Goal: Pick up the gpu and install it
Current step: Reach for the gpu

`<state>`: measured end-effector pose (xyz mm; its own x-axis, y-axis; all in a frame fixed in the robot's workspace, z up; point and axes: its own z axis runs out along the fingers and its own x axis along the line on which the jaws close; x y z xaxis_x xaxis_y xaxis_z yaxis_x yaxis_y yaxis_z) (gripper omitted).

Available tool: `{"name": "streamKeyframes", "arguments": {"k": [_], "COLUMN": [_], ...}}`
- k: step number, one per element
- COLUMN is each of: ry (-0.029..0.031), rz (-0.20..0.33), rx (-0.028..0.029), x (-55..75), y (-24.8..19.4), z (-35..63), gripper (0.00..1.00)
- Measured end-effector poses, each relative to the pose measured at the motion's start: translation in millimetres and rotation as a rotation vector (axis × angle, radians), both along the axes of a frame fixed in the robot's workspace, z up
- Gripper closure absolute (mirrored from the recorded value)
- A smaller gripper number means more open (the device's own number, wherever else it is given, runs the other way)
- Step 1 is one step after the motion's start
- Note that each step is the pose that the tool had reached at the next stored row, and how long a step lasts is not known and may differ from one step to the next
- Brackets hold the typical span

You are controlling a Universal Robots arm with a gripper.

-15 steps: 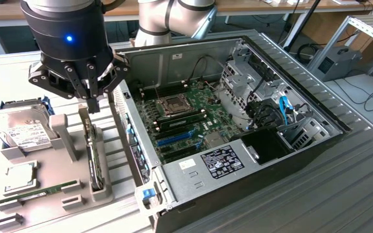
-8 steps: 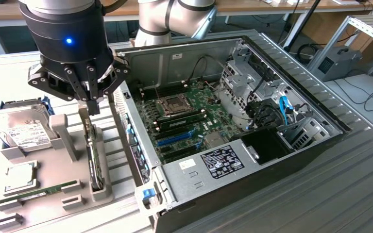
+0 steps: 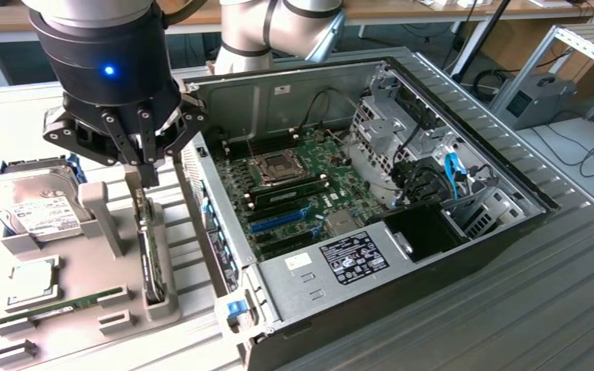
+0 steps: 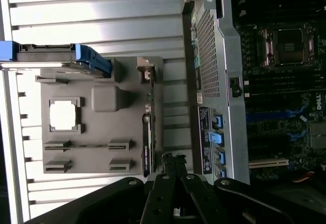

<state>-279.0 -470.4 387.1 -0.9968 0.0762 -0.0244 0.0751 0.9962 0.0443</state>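
gap: gpu stands narrowly between holder post and computer case wall | open: above motherboard | obstacle: drive cage, cables

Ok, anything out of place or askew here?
Nothing stands out. The thin black-and-green gpu card stands on edge in its slot of the grey plastic holder tray, with the shut fingers at one end of it. The open black computer case lies flat beside the tray, nothing spilled or loose.

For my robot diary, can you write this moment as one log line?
claw: shut, over gpu | gpu: on edge in gray holder | PC case: open
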Motion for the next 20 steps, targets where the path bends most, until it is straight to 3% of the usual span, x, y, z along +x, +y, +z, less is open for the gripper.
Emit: {"name": "streamKeyframes", "arguments": {"k": [7,11,13,14,17,18,20], "ry": [0.0000,0.0000,-0.0001,0.0000,-0.0001,0.0000,0.0000], "rz": [0.000,0.000,0.000,0.000,0.000,0.000,0.000], "rx": [0.0000,0.0000,0.0001,0.0000,0.0000,0.0000,0.0000], "x": [-0.9,-4.4,-7.2,-7.4,-10.2,-10.6,-10.6], "y": [-4.2,-21.9,-37.5,-39.1,-54.7,-58.7,-58.7], "z": [-0.2,-1.0,-1.8,-1.9,-2.8,-2.9,-2.9], "gripper": [0.89,0.89,0.89,0.89,0.89,0.89,0.89]}}
